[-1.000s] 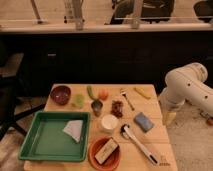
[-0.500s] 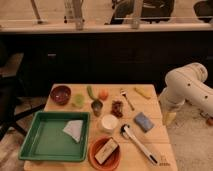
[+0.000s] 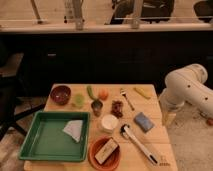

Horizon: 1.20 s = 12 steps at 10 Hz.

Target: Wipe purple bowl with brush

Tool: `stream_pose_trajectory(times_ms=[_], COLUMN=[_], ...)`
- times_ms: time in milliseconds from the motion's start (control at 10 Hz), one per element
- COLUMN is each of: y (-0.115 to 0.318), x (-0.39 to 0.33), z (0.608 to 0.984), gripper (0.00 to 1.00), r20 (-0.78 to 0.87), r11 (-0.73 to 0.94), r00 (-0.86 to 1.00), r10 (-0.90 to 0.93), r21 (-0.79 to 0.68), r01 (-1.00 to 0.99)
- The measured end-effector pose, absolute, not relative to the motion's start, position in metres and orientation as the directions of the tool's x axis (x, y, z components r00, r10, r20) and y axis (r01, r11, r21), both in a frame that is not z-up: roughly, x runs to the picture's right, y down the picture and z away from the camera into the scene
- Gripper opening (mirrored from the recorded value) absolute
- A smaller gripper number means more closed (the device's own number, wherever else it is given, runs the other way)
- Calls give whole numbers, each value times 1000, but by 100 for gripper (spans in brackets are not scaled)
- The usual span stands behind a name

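Observation:
The purple bowl (image 3: 61, 94) stands upright at the back left corner of the wooden table (image 3: 152, 107). At the front right the brush (image 3: 141, 146) lies flat with its dark round head (image 3: 125, 131) toward the table's middle. My white arm (image 3: 187, 90) hangs folded beside the table's right edge, well away from both. The gripper itself hangs down below the wrist, off the table. Nothing from the table is lifted, and the jaws stand wide apart.
A green tray (image 3: 30, 145) with a white cloth (image 3: 74, 130) fills the front left. An orange bowl (image 3: 95, 155), white cup (image 3: 109, 122), blue sponge (image 3: 143, 121), fork (image 3: 126, 97), an orange (image 3: 103, 94) and small items crowd the middle. A dark counter runs behind.

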<state>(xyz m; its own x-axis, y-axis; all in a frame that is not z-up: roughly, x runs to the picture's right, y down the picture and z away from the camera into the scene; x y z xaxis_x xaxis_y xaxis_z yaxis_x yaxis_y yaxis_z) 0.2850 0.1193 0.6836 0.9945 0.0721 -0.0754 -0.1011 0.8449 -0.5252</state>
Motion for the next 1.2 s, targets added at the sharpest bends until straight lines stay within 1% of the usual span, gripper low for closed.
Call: stream_pose_trajectory(times_ms=[400,600,800,1200], y=[148,163,173,173], x=[284,288,286,285], z=[678,675,678,679], gripper=[80,80,80,80], r20=[-133,-189,-198,-197], r11=[847,815,793,793], r00=[965,916,898,899], r10=[225,354,392,390], r21=[-464,-418,-423,-424], r01=[-261,-402,-439,-437])
